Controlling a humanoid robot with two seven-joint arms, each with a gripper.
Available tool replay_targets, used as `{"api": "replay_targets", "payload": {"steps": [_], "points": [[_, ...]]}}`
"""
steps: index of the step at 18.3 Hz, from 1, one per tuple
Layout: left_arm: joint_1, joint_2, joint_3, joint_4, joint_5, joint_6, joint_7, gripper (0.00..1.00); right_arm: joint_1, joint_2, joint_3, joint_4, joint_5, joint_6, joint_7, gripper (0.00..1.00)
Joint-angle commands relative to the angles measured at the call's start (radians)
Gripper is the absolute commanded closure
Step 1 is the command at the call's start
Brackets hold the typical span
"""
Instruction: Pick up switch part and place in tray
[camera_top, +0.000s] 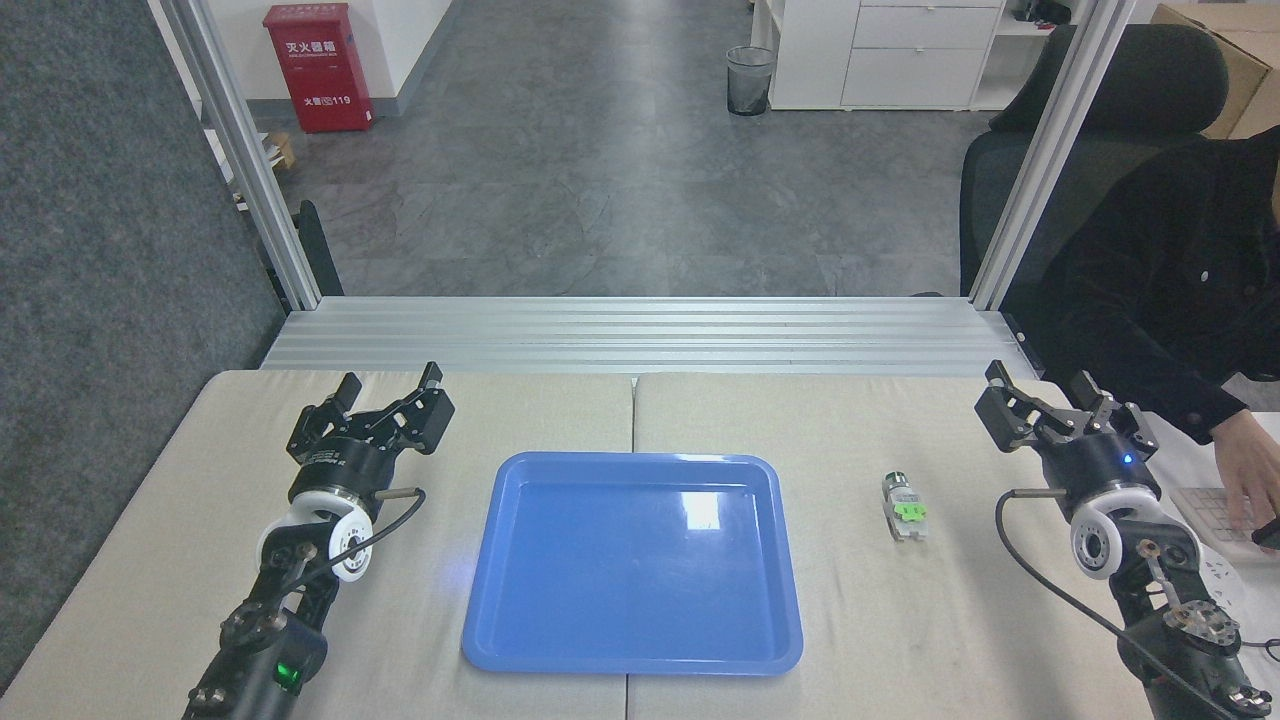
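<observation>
1. The large flat rectangular glossy blue plastic tray (632, 560) with rounded corners and a low rim sat dead centre on the beige padded table (180, 560), straddling the seam between the two pads, nothing inside it but a glare of light.
2. The switch part (903, 507), a small white-grey piece with a bright green middle block and a dark metal-ringed round end, lay on the pad at 3 o'clock from the tray, near its right rim but apart from it, ringed end pointing to 12 o'clock.
3. The left gripper (388, 382), black with dark fingers, hovered at 10 o'clock from the tray, fingers spread wide and clasping nothing, well apart from the switch part.
4. The right gripper (1042, 382), also black with a small blue light on its body, sat at 2 o'clock from the switch part, fingers parted wide, empty, not touching the piece.
5. A person in a dark sleeve (1160, 330) sat at the far right, one hand (1250, 485) resting on a white keyboard (1215, 515) at the table's 3 o'clock edge.
6. Off at 11 o'clock on the grey floor stood a red metal cabinet (318, 68), and at 12 o'clock a mesh wastebasket (750, 80) beside white drawers (905, 50).
</observation>
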Motion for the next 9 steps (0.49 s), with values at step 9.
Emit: {"api": "replay_targets", "payload": {"steps": [9], "points": [[0.000,0.000,0.000,0.000,0.000,0.000,0.001,0.00,-0.005,-0.023,0.011,-0.040,0.008,-0.001,-0.004,0.03]]}}
